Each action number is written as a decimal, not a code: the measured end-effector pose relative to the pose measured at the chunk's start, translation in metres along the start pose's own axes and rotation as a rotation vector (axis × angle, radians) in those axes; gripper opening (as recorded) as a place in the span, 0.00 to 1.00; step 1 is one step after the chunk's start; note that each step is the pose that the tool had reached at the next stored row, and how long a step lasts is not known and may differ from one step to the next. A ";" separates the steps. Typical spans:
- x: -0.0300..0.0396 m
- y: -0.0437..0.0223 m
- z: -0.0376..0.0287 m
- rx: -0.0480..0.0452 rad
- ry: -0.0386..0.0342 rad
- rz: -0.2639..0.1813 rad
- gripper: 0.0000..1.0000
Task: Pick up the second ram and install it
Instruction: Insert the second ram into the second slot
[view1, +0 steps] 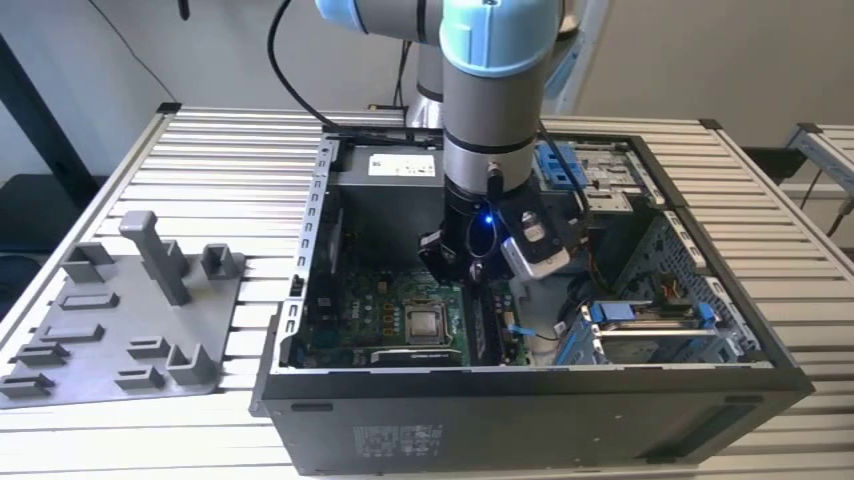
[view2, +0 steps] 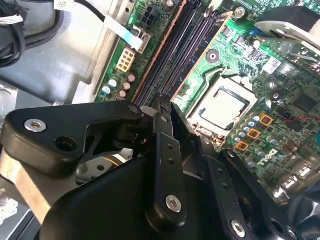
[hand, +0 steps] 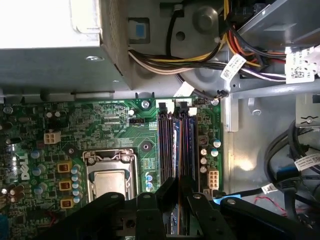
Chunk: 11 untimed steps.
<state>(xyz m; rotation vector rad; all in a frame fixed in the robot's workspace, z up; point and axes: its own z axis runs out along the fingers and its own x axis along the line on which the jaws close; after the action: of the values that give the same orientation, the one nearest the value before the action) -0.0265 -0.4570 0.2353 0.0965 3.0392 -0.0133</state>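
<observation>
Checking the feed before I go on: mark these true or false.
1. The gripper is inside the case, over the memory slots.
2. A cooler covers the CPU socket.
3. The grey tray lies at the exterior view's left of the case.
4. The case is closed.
1. True: the gripper is inside the case, over the memory slots.
2. False: the CPU socket is uncovered, its metal chip showing.
3. True: the grey tray lies there on the table.
4. False: the case is open on top.

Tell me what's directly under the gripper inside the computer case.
Under the gripper lie the motherboard's dark memory slots, with a bluish card edge between them. The fingers cover the slots' near end, so whether the card is seated cannot be seen.
</observation>
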 end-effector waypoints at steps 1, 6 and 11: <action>-0.0001 0.0000 0.0005 -0.0007 -0.0001 -0.004 0.17; 0.0003 0.0002 0.0037 -0.0046 -0.0002 -0.038 0.17; 0.0005 0.0001 0.0063 -0.0072 -0.0001 -0.050 0.17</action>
<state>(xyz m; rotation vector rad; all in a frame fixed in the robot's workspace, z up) -0.0264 -0.4568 0.2290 0.0195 3.0406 -0.0062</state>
